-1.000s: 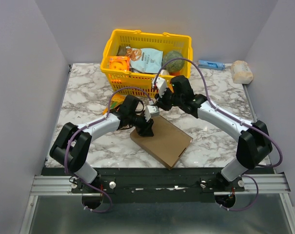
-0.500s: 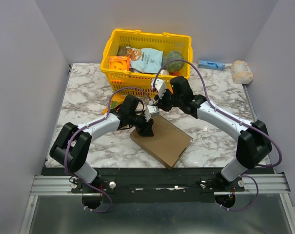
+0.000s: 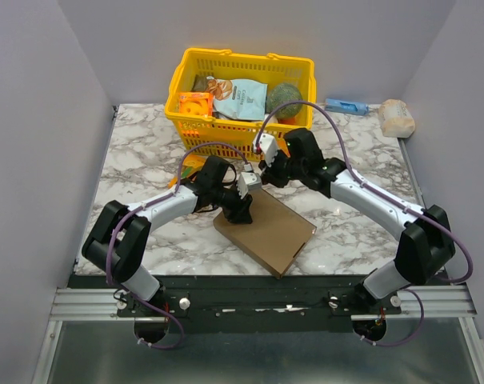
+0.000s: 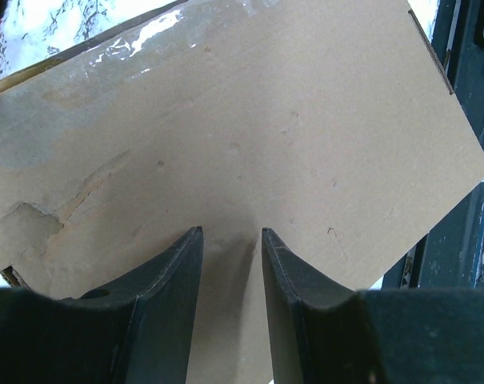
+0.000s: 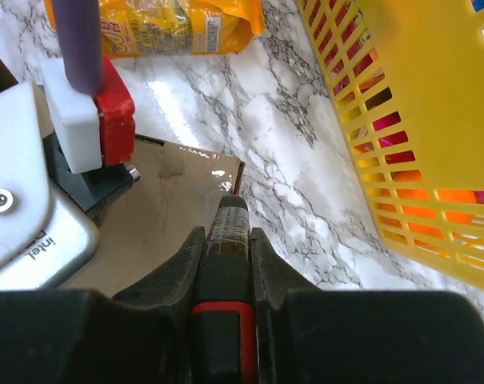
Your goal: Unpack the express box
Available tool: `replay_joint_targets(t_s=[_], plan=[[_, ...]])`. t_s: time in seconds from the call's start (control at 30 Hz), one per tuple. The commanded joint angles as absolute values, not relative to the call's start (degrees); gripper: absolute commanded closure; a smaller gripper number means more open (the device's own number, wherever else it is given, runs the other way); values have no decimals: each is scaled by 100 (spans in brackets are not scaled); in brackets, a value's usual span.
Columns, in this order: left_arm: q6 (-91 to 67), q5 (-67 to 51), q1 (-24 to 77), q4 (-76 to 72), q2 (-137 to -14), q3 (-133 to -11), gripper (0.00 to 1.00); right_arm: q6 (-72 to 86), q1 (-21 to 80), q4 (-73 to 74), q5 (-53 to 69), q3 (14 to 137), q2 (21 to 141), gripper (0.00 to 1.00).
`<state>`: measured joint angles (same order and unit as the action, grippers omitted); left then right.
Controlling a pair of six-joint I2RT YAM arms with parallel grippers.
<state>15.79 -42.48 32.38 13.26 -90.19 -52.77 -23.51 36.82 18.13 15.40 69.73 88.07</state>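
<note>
Lying flat, the express box [image 4: 290, 120] sits directly under the left hand [image 4: 230, 234].

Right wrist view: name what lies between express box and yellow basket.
Bare marble tabletop only, seen in the right wrist view between express box and yellow basket.

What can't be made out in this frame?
Express box contents: lid shut in every view.
Tool in the right gripper: whether its tip touches the box is unclear in the right wrist view; the gripper covers it from above.
Orange packet: cut by the right wrist view's top edge, partly behind the left arm from above; print unreadable.
</note>
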Motion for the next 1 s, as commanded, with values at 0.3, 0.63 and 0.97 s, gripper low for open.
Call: replay_joint_targets(t_s=[0.3,0.63,0.97], plan=[[1564,-3665,3261,1643,-9193,-5238,55,-2338,3735,2487,1160,6689,8289,99],[1573,-3551,3296,1679,-9211,-5247,55,-2329,3735,2926,1011,6469,7946,100],[1547,-3428,3322,1767,-9343,-5335,55,-2242,3735,3445,888,6267,7559,100]])
